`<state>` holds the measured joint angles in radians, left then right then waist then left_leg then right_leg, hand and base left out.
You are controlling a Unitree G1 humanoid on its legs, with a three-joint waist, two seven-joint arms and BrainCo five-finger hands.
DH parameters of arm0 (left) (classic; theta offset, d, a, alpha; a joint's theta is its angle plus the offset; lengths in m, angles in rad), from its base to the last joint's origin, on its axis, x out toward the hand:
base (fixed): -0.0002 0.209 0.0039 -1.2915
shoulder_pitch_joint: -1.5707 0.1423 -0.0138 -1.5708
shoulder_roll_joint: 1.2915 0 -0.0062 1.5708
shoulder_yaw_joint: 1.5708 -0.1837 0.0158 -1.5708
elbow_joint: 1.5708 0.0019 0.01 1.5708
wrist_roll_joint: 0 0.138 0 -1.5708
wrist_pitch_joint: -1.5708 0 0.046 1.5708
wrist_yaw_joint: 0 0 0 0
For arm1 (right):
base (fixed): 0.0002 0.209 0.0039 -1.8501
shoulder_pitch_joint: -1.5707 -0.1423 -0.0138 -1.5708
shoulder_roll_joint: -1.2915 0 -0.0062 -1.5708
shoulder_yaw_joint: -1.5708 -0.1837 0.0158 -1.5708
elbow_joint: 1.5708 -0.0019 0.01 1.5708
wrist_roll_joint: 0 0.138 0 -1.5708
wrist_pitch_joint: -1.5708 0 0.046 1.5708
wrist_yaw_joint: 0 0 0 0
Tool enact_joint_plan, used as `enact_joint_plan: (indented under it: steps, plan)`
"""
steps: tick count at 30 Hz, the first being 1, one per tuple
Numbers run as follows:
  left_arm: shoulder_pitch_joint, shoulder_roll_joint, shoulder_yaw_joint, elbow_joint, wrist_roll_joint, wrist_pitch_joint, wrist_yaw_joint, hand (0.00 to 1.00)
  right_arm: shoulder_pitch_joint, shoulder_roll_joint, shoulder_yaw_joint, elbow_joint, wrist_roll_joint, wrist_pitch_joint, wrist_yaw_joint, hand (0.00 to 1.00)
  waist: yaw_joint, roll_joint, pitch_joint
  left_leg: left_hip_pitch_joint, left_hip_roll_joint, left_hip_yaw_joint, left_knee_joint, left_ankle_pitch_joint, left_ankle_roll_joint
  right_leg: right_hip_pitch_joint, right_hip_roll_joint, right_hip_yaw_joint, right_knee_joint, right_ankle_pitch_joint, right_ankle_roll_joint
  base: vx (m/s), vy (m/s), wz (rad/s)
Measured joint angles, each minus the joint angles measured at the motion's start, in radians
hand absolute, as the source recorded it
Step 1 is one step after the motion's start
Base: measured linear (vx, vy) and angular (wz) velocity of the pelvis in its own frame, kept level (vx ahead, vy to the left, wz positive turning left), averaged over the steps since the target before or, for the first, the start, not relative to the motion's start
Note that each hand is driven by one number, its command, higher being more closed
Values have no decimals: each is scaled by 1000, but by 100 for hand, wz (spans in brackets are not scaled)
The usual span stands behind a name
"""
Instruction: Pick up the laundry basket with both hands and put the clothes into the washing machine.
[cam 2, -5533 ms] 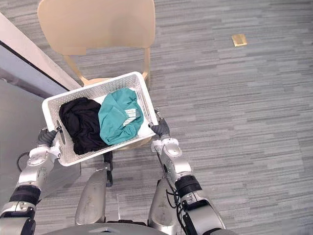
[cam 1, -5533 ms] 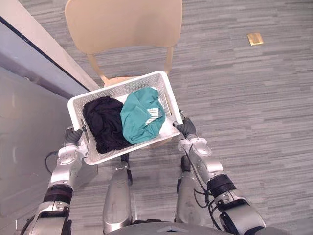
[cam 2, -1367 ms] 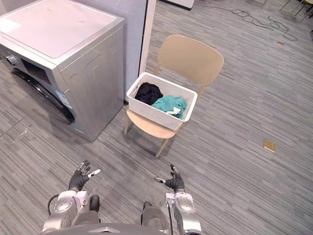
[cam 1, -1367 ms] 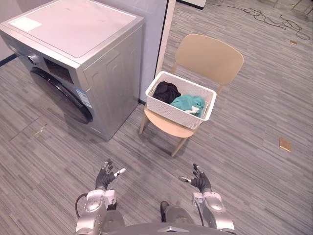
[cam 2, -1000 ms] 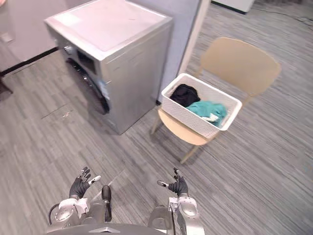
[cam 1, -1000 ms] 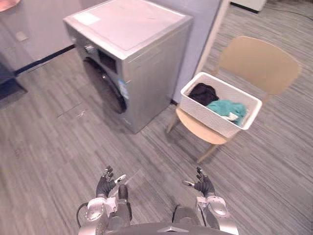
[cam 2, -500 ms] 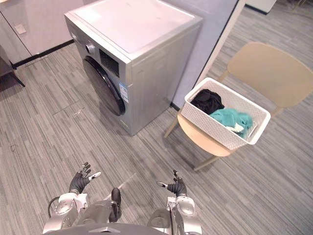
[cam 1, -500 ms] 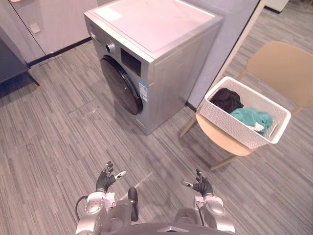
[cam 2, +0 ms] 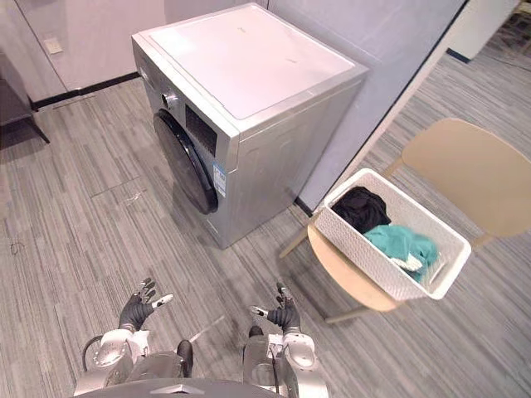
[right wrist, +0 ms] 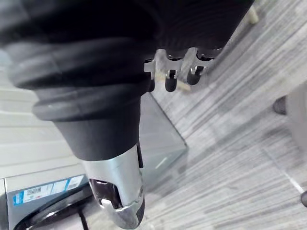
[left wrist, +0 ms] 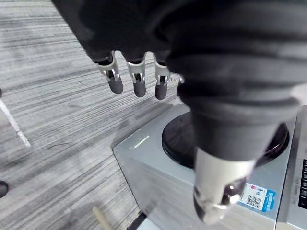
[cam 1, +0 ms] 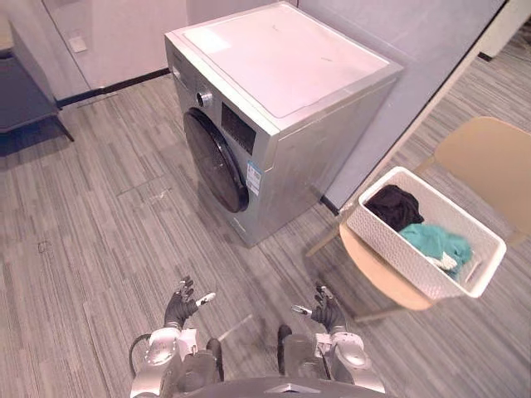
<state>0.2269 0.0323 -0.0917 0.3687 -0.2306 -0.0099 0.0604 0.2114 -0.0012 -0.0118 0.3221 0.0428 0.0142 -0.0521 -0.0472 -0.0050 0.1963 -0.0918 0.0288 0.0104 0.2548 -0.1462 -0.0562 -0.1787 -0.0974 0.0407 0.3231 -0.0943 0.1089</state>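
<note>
The left hand (cam 1: pixel 181 305) hovers low over the grey striped floor (cam 1: pixel 91 240), fingers spread and empty. Ahead stands the silver front-loading washing machine (cam 1: pixel 282 75) with its dark round door (cam 1: pixel 216 162). The right hand (cam 1: pixel 325 311) hangs likewise, fingers splayed, holding nothing. Well to its right, the white perforated plastic laundry basket (cam 1: pixel 398 257) sits on a beige wooden chair (cam 1: pixel 485 157), carrying a black garment (cam 1: pixel 394 205) and a teal garment (cam 1: pixel 433 240).

The washing machine (cam 1: pixel 282 62) has a matt silver casing and a glossy dark door (cam 1: pixel 214 162). The laundry basket (cam 1: pixel 398 257) is white perforated plastic; the chair (cam 1: pixel 489 157) is smooth pale wood.
</note>
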Motion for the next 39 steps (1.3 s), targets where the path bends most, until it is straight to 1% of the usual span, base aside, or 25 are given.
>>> enact_joint_plan:
  steps: [1, 2, 3, 4, 7, 8, 14, 16, 18, 20, 22, 23, 26, 27, 28, 29, 30, 31, 32, 33, 35, 36, 37, 38, 39]
  plan:
    - [0, -26, -1, 1, 0, 0, 0, 0, -16, -18, -1, 4, 0, 1, 0, 0, -2, 11, 0, 15, 23, 16, -24, 12, -12, 8, 14, -14, -9, 1, -3, 153, -211, 17]
    - [0, -37, -2, 1, 0, 0, 0, 0, -26, -30, -1, 5, 0, 0, 0, 0, -1, 27, -9, 35, 33, 18, -52, 26, -22, 21, 23, -22, -17, 2, -5, 160, -223, 12]
    - [0, -36, -3, 5, 0, 0, -1, 0, -36, -39, -1, 6, 0, 0, 2, 0, -1, 27, -12, 65, 51, 18, -92, 38, -36, 49, 38, -33, -41, 7, -12, 91, -177, 5]
    - [-3, -33, -3, 9, 0, 0, -1, 0, -37, -44, -1, 6, 0, -2, 2, 0, -2, 30, -15, 78, 56, 17, -108, 45, -36, 65, 44, -37, -55, 10, -17, 51, -114, 5]
    - [-11, -26, -3, 38, 0, 0, -1, 0, -35, -48, -2, 15, 12, -5, 6, 0, -3, 23, -24, 79, 59, 18, -129, 56, -37, 74, 48, -40, -89, 22, -30, 8, -19, 1]
    - [-8, 28, -3, 115, 0, 2, 0, 0, -22, -25, -41, 127, 50, -6, 21, 0, -14, 20, -79, 96, 33, 33, -259, 148, -30, 119, 28, -49, -269, 127, -20, 0, 0, 0]
    - [-17, 28, 9, 124, 0, 2, 0, 0, -26, -25, -54, 153, 52, -8, 21, 0, -14, 20, -79, 114, 36, 40, -260, 147, -24, 127, 30, -46, -270, 128, -18, 1, 0, -3]
    - [-55, 29, 37, 203, 2, 3, 1, 0, -53, -24, -112, 260, 90, -9, 21, 0, -12, 20, -80, 148, 39, 45, -271, 145, -25, 159, 32, -44, -281, 128, -18, 22, -7, -5]
    - [-76, 30, 60, 256, 11, 3, 2, 0, -58, -26, -150, 325, 115, -9, 20, 0, -14, 18, -81, 164, 41, 47, -276, 142, -26, 184, 34, -45, -292, 128, -18, 0, 0, 0]
    - [-107, 35, 91, 339, 19, 4, 7, 0, -60, -28, -210, 421, 151, -7, 20, 0, -13, 12, -99, 167, 43, 49, -279, 139, -26, 194, 35, -47, -306, 128, -20, 0, 0, 0]
    - [-130, 47, 97, 394, 19, 6, 20, 0, -61, -28, -252, 481, 169, -7, 19, 0, -13, 8, -102, 173, 45, 48, -285, 140, -27, 201, 37, -50, -313, 131, -21, -8, -6, 2]
    - [-143, 55, 114, 442, 19, 9, 25, 0, -61, -30, -298, 538, 194, -3, 19, 0, -14, 4, -105, 187, 46, 46, -302, 144, -28, 214, 38, -53, -320, 132, -21, -18, -11, 4]
    - [-162, 69, 132, 480, 19, 11, 40, 0, -59, -42, -324, 572, 231, 9, 10, 0, -13, 0, -104, 185, 45, 37, -303, 145, -38, 214, 35, -64, -318, 131, -20, -18, -4, 9]
    - [-166, 71, 133, 480, 19, 11, 41, 0, -61, -43, -324, 572, 234, 9, 7, 0, -13, -1, -103, 169, 44, 30, -280, 134, -38, 211, 33, -70, -313, 127, -20, -39, 3, 34]
    - [-179, 71, 136, 477, 19, 11, 41, 0, -65, -45, -323, 572, 236, 9, 6, 0, -14, -2, -94, 109, 44, 11, -178, 87, -37, 206, 28, -92, -292, 102, -23, -50, -1, 40]
    - [-181, 69, 137, 473, 19, 10, 41, 0, -69, -48, -323, 572, 237, 9, 6, 0, -12, 4, -87, 79, 50, 4, -116, 64, -37, 203, 29, -103, -274, 90, -24, -65, 11, 53]
    - [-180, 64, 138, 465, 18, 9, 41, 0, -81, -55, -322, 572, 237, 9, 6, 0, -11, 12, -72, 32, 56, -4, 0, 28, -42, 194, 30, -112, -236, 59, -26, -75, 42, 56]
    - [-184, 63, 139, 464, 16, 9, 42, 0, -100, -62, -321, 572, 239, 9, 6, 0, -11, 9, -48, -33, 47, -2, 134, 24, -49, 190, 15, -126, -194, 33, -25, -79, 55, 58]
    - [-188, 62, 139, 459, 15, 9, 42, 0, -112, -69, -318, 572, 239, 8, 6, 0, -11, 2, -32, -72, 36, -2, 209, 37, -64, 188, -2, -134, -173, 22, -23, -127, 125, 44]
    - [-178, 59, 140, 450, 3, 10, 43, 0, -137, -87, -315, 571, 239, 7, 6, 0, 7, -17, -13, -146, 37, 0, 322, 8, -46, 173, -44, -134, -140, 5, -12, -96, 120, 16]
    - [-167, 58, 140, 450, -4, 10, 46, 0, -141, -105, -319, 568, 239, 5, 3, 0, 11, -13, -14, -161, 81, 22, 314, -23, -35, 174, -62, -134, -141, -2, -2, -29, 161, 5]
    - [-164, 57, 147, 450, -4, 10, 49, 0, -152, -117, -324, 562, 238, 1, -2, 0, 8, -9, -13, -171, 127, 29, 264, -28, -26, 178, -80, -133, -140, -14, 16, 72, 283, 14]
    - [-165, 55, 163, 448, -4, 9, 51, 0, -164, -124, -325, 560, 238, 1, -4, 0, 5, -9, -14, -174, 167, 16, 180, -25, -28, 176, -103, -130, -140, -28, 39, 95, 322, 17]
    - [-165, 54, 170, 448, -4, 9, 52, 0, -164, -127, -326, 561, 238, 0, -6, 0, 2, -8, -14, -172, 182, 5, 130, -18, -40, 171, -115, -128, -140, -35, 52, 122, 415, 14]
    - [-162, 54, 170, 449, -4, 9, 59, 0, -162, -131, -327, 563, 238, -1, -15, 0, -5, -1, -18, -167, 200, -15, 82, -14, -50, 166, -131, -127, -139, -46, 74, 198, 650, -2]
